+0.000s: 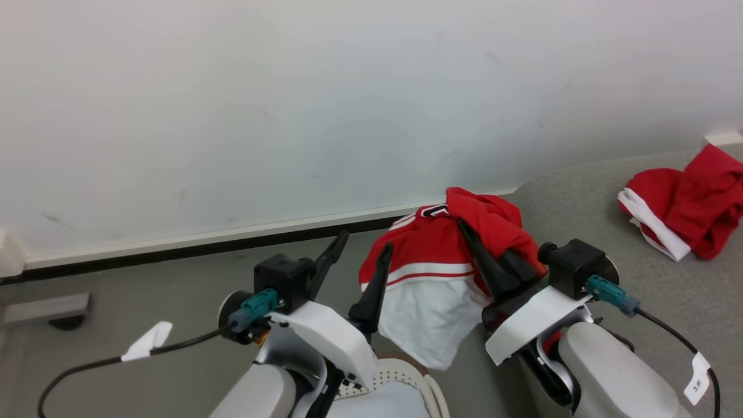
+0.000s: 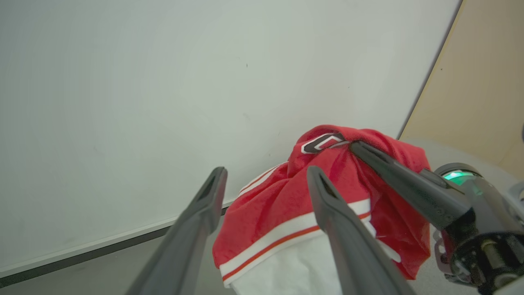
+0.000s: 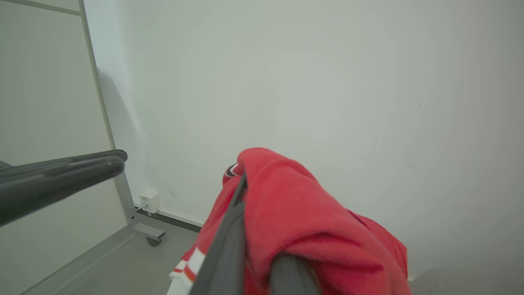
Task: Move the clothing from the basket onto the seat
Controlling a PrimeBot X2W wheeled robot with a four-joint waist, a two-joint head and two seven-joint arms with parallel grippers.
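Observation:
My right gripper (image 1: 471, 231) is shut on a bright-red garment (image 1: 432, 264) with white stripes and a white lower panel. The garment hangs in the air between the basket and the seat's left corner, draped over the fingers, as the right wrist view shows (image 3: 294, 221). Just left of the cloth, my left gripper (image 1: 364, 245) stands open and holds nothing; in its own view (image 2: 266, 176) the garment (image 2: 278, 209) lies behind its fingers. The white basket (image 1: 432, 389) with small holes peeks in at the bottom. A second red garment (image 1: 691, 209) lies on the grey seat (image 1: 580, 203).
The basket's pale bluish-white bottom shows bare. The white wall with its dark baseboard (image 1: 174, 249) stands close ahead. A grey foot (image 1: 49, 309) sits on the floor at the left. The right wrist view shows a panel on a wheeled leg (image 3: 143, 229).

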